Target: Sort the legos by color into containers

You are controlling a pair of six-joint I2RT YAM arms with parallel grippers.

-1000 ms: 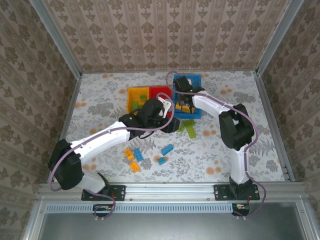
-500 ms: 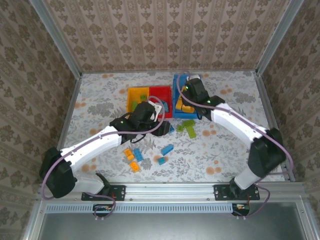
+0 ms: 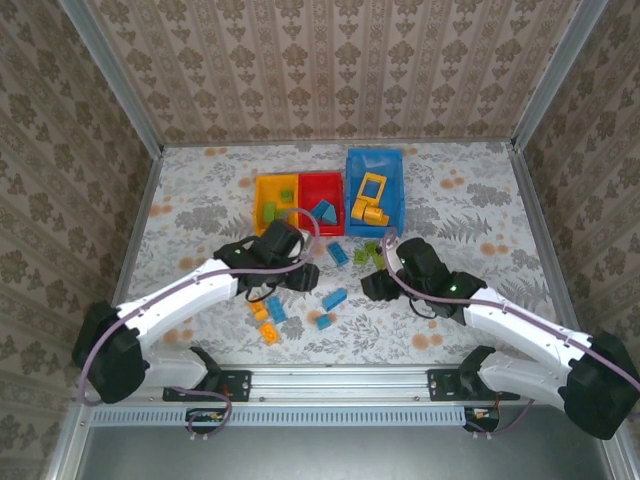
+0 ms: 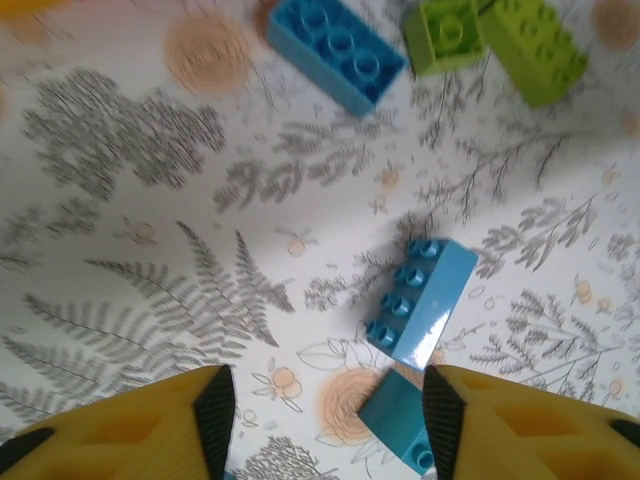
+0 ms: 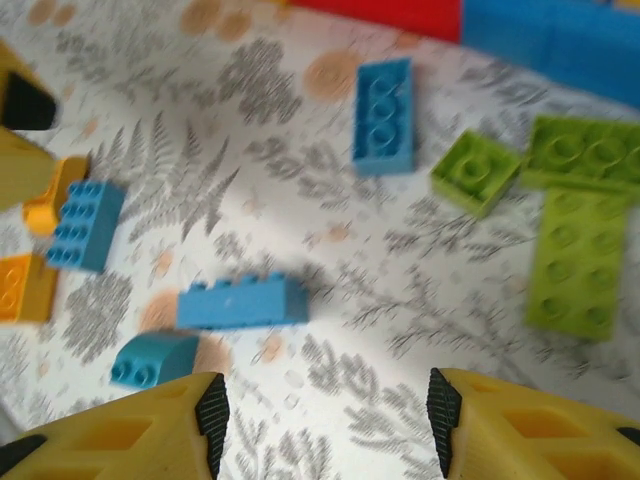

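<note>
Loose legos lie on the floral table in front of three bins: yellow-orange [image 3: 264, 192], red [image 3: 318, 187] and blue [image 3: 393, 190]. The blue bin holds the yellow-orange frame piece [image 3: 370, 187]. My left gripper [image 3: 300, 276] is open and empty, low over a blue brick [image 4: 420, 300] and a teal brick [image 4: 400, 420]. My right gripper [image 3: 374, 286] is also open and empty. A long blue brick [image 5: 243, 302] and a rounded teal brick [image 5: 155, 360] lie just ahead of it. Green bricks [image 5: 572, 260] lie between it and the bins.
A blue brick [image 3: 337, 253] and green bricks [image 3: 366, 255] lie just in front of the bins. Orange bricks [image 3: 268, 333] and a blue one [image 3: 275, 308] lie near the table's front. Patterned walls close in the table on three sides.
The right arm has left the blue bin and swung down to the middle of the table. The left gripper has drawn back from the red bin to the loose blue bricks.
</note>
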